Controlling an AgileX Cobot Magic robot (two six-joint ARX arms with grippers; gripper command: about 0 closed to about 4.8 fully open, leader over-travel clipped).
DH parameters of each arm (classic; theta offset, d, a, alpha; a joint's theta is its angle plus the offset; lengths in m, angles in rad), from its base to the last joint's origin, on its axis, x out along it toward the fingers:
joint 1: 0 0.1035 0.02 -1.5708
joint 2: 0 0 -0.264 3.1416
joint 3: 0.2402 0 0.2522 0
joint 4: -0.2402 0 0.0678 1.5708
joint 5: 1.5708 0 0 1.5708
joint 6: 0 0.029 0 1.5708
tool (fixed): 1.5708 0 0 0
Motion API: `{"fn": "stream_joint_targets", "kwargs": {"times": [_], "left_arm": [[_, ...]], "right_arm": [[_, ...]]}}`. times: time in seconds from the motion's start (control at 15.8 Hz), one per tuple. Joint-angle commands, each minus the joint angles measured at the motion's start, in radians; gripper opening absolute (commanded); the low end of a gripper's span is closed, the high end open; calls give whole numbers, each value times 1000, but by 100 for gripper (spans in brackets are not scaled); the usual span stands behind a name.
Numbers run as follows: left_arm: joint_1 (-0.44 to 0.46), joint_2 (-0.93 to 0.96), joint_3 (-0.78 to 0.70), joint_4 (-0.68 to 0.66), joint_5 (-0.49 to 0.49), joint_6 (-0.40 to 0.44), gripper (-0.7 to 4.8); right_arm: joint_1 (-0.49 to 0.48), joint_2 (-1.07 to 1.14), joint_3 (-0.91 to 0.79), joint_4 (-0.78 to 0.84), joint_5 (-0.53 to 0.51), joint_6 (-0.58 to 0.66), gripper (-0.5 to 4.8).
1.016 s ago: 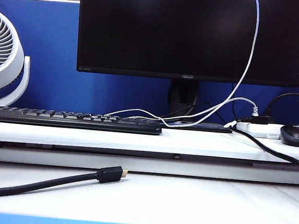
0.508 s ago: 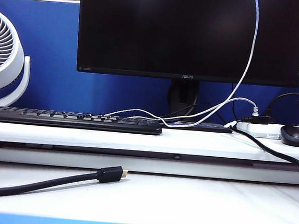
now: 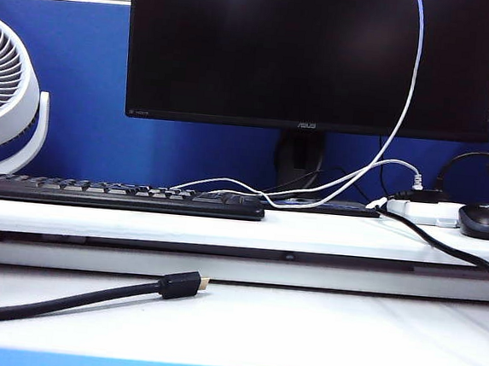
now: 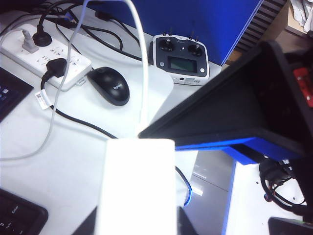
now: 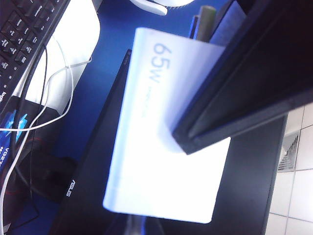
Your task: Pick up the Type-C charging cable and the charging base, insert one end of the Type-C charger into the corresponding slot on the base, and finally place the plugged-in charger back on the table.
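Both grippers are working high over the desk, and only the wrist cameras catch them. The left gripper [image 4: 139, 226] is part-open and clamped on the lower end of the charging base [image 4: 137, 181], with a dark finger on each side. That off-white block is in the air, well above the table [image 4: 29, 129].

The right gripper [image 5: 188, 139] has its jaws closed right down, and its tip sits at the base's upper edge. The Type-C charging cable [image 4: 143, 73] runs straight down to that tip and looks pinched there, though the contact itself is hidden. From the right wrist camera the base shows a "65W" mark on its face.

In the exterior view the cable drops from the top edge in front of the monitor [image 3: 312, 52]. It then sweeps in a long curve onto the table behind the keyboard [image 3: 115, 194].

The table's right end is crowded. The power strip [image 4: 46, 56] and the mouse [image 4: 108, 85] lie just beside each other, and a remote controller [image 4: 180, 58] sits near the corner. There is open white board in front of the keyboard, right out to the front edge. On the lower surface, a thick black cable [image 3: 89, 294] lies across the left half.
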State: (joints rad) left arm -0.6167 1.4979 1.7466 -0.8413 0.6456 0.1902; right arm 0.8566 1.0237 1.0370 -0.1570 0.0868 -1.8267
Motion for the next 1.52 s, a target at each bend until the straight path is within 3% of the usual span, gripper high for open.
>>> {"fn": "stream_joint_targets", "kwargs": {"times": [0.06,0.25,0.57,1.52], "left_arm": [[-9,16,7,193,-6,-10,85],[-10,16,7,193,-6,-12,85],[-10,16,7,193,11,-22,85],[-10,16,7,193,16,-26,85]], "right_arm": [[46,8,1,1,-209,-10,-1],[46,11,1,8,-107,-2,-1],[87,11,1,19,-78,24,-1],[93,11,0,18,-56,24,-1]]}}
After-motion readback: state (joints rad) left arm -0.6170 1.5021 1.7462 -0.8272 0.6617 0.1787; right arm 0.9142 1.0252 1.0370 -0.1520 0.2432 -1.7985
